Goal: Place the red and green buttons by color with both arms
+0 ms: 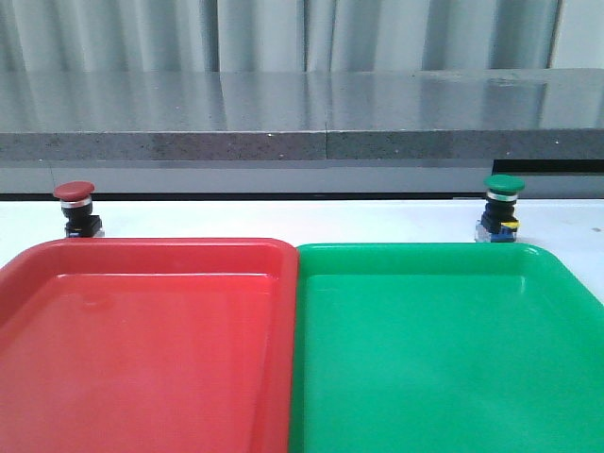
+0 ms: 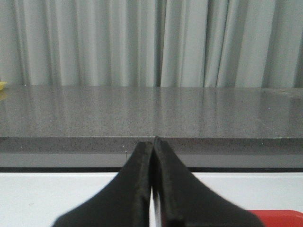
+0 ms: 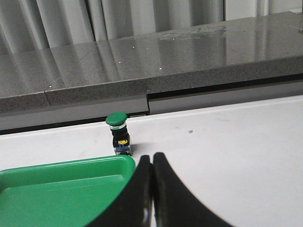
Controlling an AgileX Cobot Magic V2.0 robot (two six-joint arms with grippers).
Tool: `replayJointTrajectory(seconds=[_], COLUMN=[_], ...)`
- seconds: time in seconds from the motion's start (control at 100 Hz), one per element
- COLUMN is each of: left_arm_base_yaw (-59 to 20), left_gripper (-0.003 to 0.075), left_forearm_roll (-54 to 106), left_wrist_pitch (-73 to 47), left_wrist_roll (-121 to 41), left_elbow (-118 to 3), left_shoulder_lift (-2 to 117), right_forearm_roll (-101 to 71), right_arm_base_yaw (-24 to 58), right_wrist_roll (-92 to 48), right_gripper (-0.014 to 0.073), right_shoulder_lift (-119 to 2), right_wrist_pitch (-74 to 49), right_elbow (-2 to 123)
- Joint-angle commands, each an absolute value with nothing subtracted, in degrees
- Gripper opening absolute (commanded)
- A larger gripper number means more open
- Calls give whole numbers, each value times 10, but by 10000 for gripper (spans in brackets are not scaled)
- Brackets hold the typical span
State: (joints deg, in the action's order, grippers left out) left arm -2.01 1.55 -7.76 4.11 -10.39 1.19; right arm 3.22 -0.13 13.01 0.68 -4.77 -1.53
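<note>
The red button (image 1: pixel 75 207) stands upright on the white table behind the far left corner of the red tray (image 1: pixel 142 359). The green button (image 1: pixel 501 206) stands upright behind the far edge of the green tray (image 1: pixel 444 359). It also shows in the right wrist view (image 3: pixel 118 132), just beyond the green tray's corner (image 3: pixel 124 162). My right gripper (image 3: pixel 152 158) is shut and empty, a short way before the green button and to its side. My left gripper (image 2: pixel 154 142) is shut and empty; the red button is out of its view. Neither arm shows in the front view.
The two trays lie side by side and fill the near table. A grey stone ledge (image 1: pixel 302 123) runs along the back, with pale curtains behind it. A corner of the red tray (image 2: pixel 279 218) shows in the left wrist view.
</note>
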Motion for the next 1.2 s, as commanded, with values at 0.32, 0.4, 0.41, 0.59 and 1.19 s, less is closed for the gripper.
replayJointTrajectory(seconds=[0.32,0.4,0.41,0.59,1.19], left_arm_base_yaw=[-20,-20,-20,-20,-44], left_gripper=[-20,-20,-19,152,596], left_forearm_roll=[17,17,17,17,16], left_wrist_pitch=[-137,-159,-160,-159,-183], left_wrist_roll=[40,40,40,40,13], left_elbow=[-303,-337,-339,-396,-571], left_shoulder_lift=[212,261,265,364,667], right_forearm_roll=[40,40,40,40,40], right_arm_base_yaw=[-5,-5,-5,-5,-5], right_wrist_roll=[126,126,126,126,126], right_gripper=[-55,-55,-55,-55,-55], right_shoulder_lift=[19,19,19,19,19], right_wrist_pitch=[-4,-4,-4,-4,-4], right_elbow=[-4,-4,-4,-4,-4])
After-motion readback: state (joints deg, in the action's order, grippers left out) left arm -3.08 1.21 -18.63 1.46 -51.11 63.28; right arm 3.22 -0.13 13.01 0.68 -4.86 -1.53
